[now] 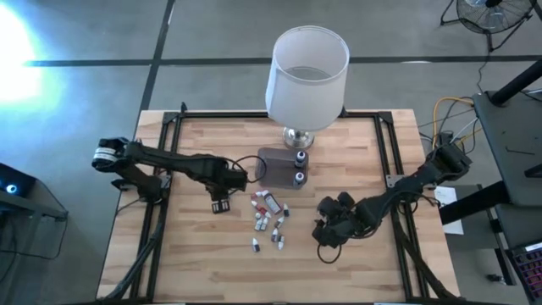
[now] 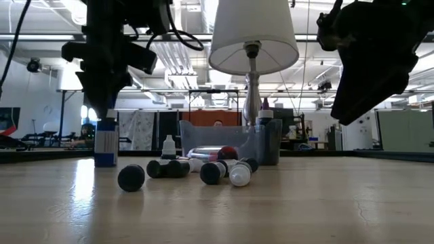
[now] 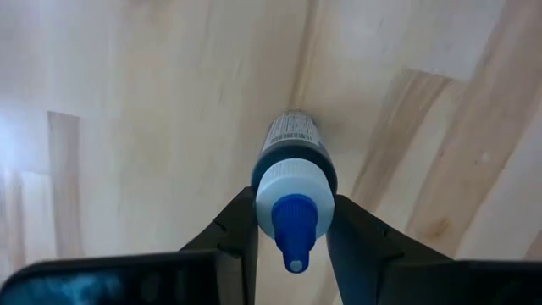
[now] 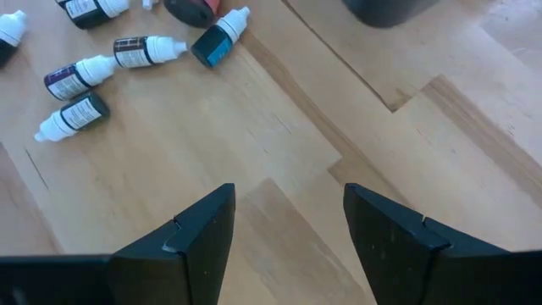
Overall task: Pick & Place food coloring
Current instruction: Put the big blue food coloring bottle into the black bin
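Lamp (image 1: 306, 78) behind scattered bottles (image 1: 269, 222).

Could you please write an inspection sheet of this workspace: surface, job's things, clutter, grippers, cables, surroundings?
Surface: wooden table, bare around the work.
Job's things: one bottle upright on the table, between the left gripper's fingers; loose bottles lie at the centre; two stand in the tub.
Clutter: lamp behind the tub.
Grippers: left gripper closed on the upright bottle; right gripper open, empty, above the table right of the pile.
Cables: yellow cables beyond the table's right edge.
Surroundings: fan on the floor; open hall behind, in the low view.
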Motion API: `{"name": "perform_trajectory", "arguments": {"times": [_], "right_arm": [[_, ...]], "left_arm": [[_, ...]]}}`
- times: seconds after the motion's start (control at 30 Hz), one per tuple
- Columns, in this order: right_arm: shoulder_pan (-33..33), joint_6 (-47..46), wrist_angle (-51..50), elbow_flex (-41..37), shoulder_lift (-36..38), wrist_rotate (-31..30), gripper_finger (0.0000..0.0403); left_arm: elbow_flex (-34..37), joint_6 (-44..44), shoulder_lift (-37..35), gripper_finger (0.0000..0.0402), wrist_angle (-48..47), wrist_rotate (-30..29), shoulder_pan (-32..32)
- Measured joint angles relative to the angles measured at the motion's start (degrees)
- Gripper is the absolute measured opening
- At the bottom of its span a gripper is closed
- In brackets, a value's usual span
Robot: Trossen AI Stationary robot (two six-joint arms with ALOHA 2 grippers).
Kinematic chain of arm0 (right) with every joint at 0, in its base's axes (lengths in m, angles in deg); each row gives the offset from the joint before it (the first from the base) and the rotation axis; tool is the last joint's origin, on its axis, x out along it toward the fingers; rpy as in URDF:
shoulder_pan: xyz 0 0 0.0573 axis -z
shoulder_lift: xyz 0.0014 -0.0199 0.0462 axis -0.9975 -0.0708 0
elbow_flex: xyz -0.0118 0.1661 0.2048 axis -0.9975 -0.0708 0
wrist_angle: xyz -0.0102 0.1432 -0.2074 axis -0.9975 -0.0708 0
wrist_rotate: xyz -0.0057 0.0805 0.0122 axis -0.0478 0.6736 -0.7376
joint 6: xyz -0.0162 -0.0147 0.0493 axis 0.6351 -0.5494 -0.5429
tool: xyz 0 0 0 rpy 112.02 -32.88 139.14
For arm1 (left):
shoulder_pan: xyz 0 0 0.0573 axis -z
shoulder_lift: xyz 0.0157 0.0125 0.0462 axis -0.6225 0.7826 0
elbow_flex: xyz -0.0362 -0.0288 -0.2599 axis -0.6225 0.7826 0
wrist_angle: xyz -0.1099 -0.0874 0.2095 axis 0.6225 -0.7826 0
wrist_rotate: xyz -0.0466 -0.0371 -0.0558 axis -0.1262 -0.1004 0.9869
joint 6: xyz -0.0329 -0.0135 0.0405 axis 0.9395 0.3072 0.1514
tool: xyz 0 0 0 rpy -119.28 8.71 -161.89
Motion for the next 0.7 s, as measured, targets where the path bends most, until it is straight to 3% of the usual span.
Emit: {"name": "perform_trajectory", "arguments": {"times": [0.47,0.7], "right_arm": [[0.59,4.63,0.53,0.00,0.00,2.03,0.0217],[2.77,9.26,1.05,0.00,0.00,3.47,0.0217]], "left_arm": [[0.33,3.02,-6.08,0.0155,0.76,1.12,0.07],[0.33,3.47,-6.64,0.0164,0.58,1.10,0.18]]}}
